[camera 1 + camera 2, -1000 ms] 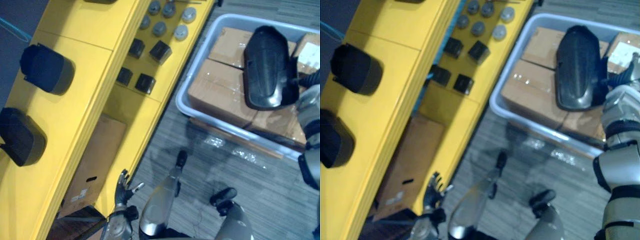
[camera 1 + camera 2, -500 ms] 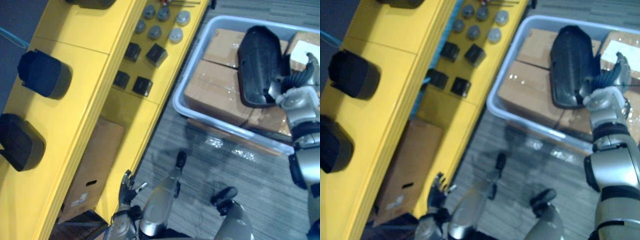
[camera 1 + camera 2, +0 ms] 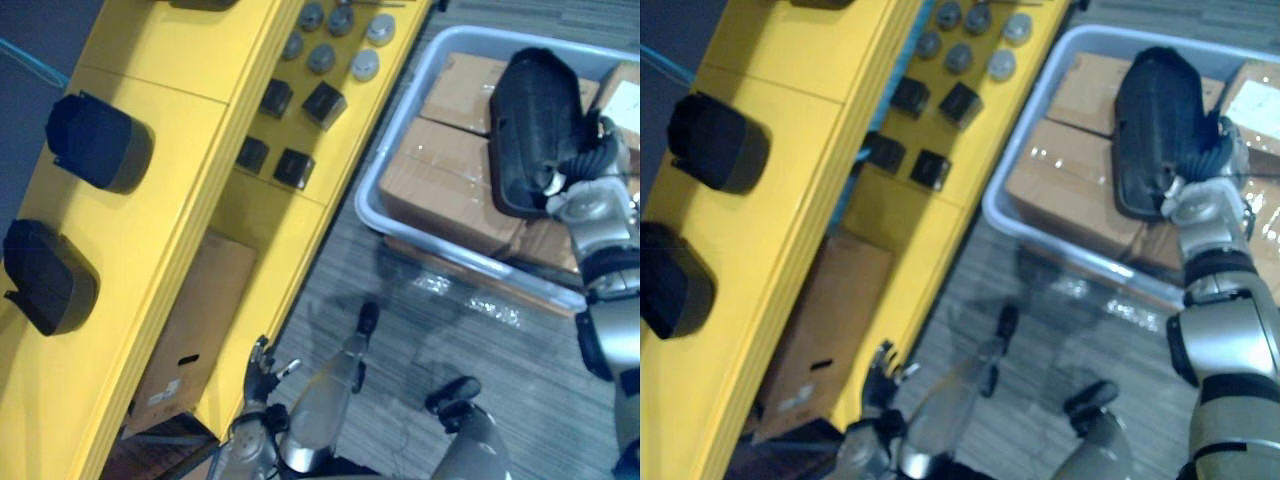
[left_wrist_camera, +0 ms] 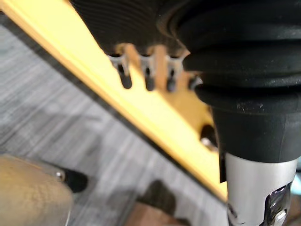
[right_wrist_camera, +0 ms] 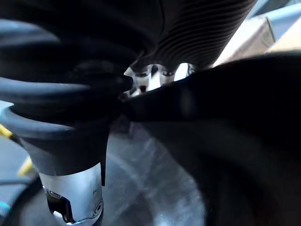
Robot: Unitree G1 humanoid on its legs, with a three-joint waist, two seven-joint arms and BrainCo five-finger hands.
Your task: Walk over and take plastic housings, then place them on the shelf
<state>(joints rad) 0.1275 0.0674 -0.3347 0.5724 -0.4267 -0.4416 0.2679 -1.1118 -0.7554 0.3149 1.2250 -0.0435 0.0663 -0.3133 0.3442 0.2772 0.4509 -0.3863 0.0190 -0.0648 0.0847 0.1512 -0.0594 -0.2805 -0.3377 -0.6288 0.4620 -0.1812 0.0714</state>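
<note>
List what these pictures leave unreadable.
Round grey parts, left eye view: too small to identify.
Dark object on the yellow shelf, left eye view: cut off by the upper edge.
Plastic housing, right wrist view: too close, cut off by edges.

Head stereo pair looks steeply down from above. Both eyes share the same ground: yellow shelf (image 3: 160, 240) along the left, grey bin (image 3: 372, 200) upper right, carpet floor (image 3: 400, 330) between. The left hand (image 3: 262, 365) is low at the bottom edge, the right hand (image 3: 582, 198) at the right by the plastic housing (image 3: 535, 110). Right eye sits slightly aside, so everything lands a little further left in its view. Left wrist camera looks along its own hand from very close, past the fingers (image 4: 125, 77) to the shelf's edge and the floor. Right wrist camera, equally near, faces the housing's dark surface just past its fingers (image 5: 141, 79).
</note>
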